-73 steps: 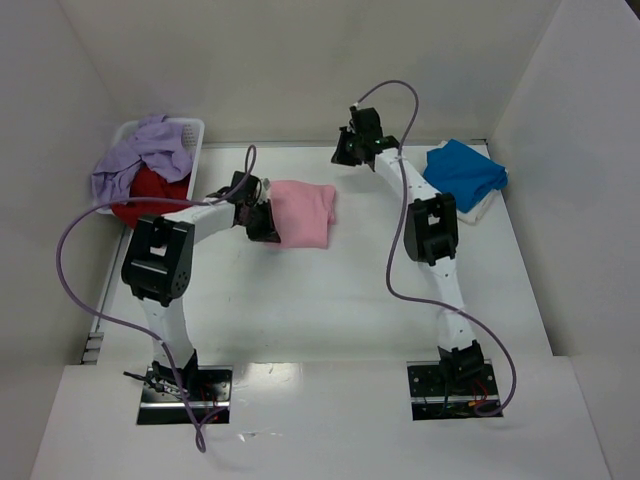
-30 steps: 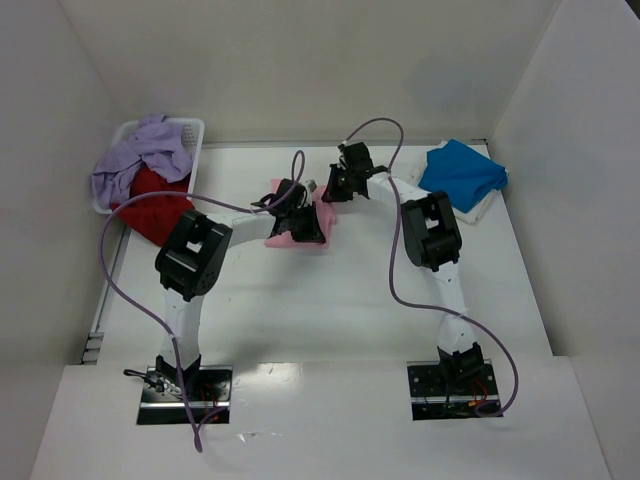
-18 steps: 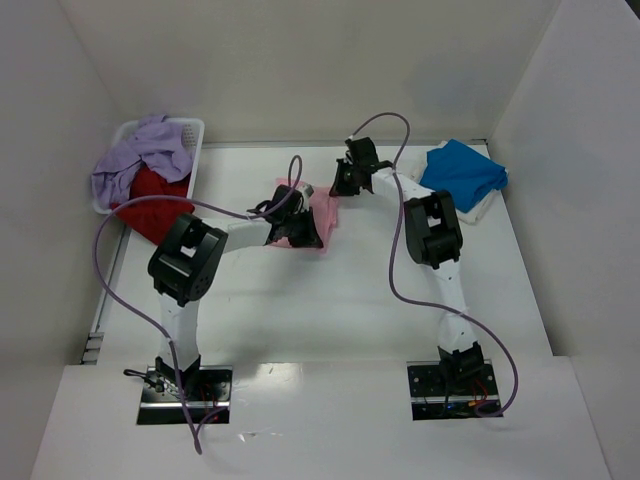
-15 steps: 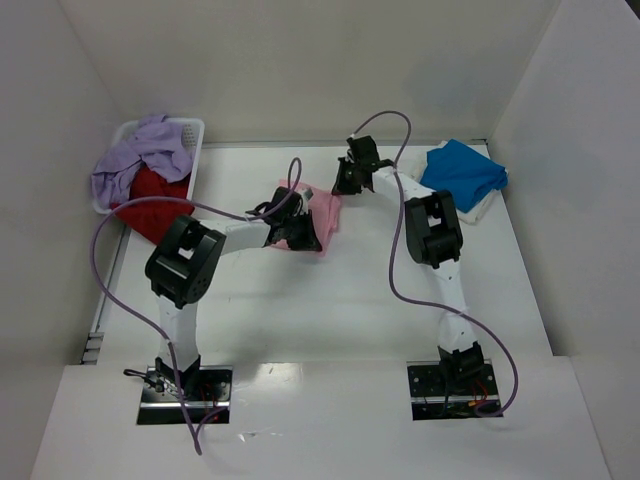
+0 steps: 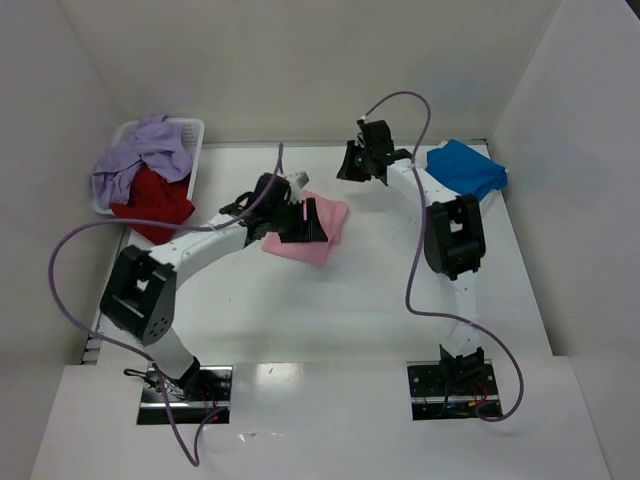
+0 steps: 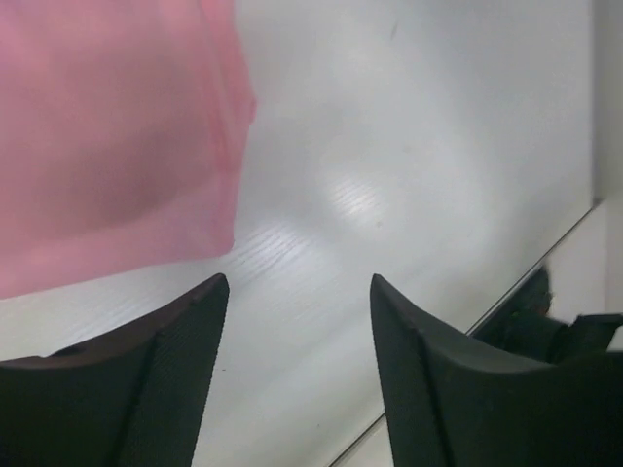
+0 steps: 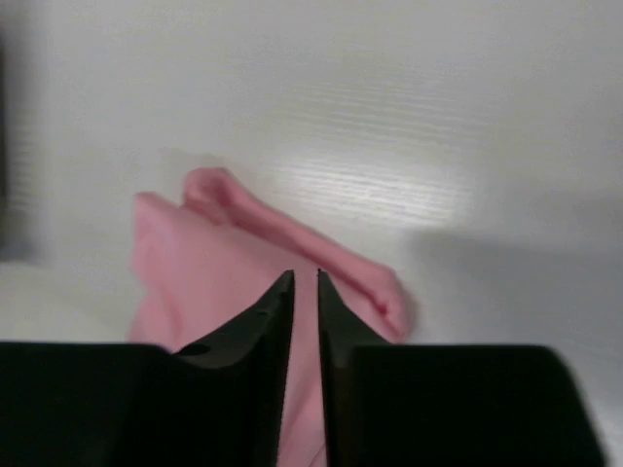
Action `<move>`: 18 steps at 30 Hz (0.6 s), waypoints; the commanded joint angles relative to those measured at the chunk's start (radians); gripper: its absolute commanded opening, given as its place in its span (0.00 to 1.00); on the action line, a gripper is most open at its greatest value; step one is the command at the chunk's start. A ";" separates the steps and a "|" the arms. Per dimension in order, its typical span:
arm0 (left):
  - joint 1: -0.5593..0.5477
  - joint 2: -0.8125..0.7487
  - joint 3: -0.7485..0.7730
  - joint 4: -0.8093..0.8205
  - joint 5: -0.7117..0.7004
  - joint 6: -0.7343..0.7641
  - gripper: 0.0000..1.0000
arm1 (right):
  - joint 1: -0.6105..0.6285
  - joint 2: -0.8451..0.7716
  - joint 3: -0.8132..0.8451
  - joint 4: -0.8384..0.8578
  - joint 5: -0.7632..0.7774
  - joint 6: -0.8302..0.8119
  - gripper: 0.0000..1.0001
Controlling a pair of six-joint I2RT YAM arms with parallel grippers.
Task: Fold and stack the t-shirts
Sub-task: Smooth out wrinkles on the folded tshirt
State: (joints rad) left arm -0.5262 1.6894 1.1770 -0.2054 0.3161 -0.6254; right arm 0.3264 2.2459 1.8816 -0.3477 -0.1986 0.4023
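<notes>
Black left pincer: we see its two fingers standing well apart with only bare worktop between them, so it is open and grips nothing

Left pincer's place: in the top view it sits over the near-left part of the pink t-shirt; in its own wrist view the cloth's edge lies beyond the left finger, towards the upper left; we cannot tell whether it touches the cloth

Right pincer: its fingers stand only a thin slit apart with nothing between them; we read it as barely open and holding nothing

Right pincer's place: from above it hangs over the far part of the worktop, beyond the pink t-shirt's far right corner and apart from it; its wrist view looks down on that cloth

Pink t-shirt: folded into a rough rectangle, it lies skewed on the worktop, a little left of the middle; the right wrist view shows a rumpled fold along one edge

Blue t-shirt: folded, in the far right corner, resting on something white that we cannot make out

Red t-shirt: crumpled, spilling over the near end of the basket

Lavender t-shirt: heaped loosely on the red one, in the basket

Basket: white, perforated, in the far left corner beside the wall
</notes>
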 commanded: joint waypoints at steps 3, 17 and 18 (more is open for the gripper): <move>0.106 -0.160 0.039 -0.002 -0.124 0.058 0.79 | -0.006 -0.347 -0.241 0.136 -0.035 0.056 0.40; 0.318 0.084 0.049 0.080 -0.011 0.141 0.78 | 0.170 -0.528 -0.696 0.254 -0.013 0.205 0.02; 0.318 0.084 0.036 0.080 0.000 0.141 0.76 | 0.171 -0.516 -0.696 0.254 0.020 0.205 0.00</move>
State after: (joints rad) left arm -0.2062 1.7668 1.2152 -0.1673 0.2672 -0.5209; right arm 0.4702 1.7149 1.1831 -0.1478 -0.2214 0.5846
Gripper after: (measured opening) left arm 0.770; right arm 0.012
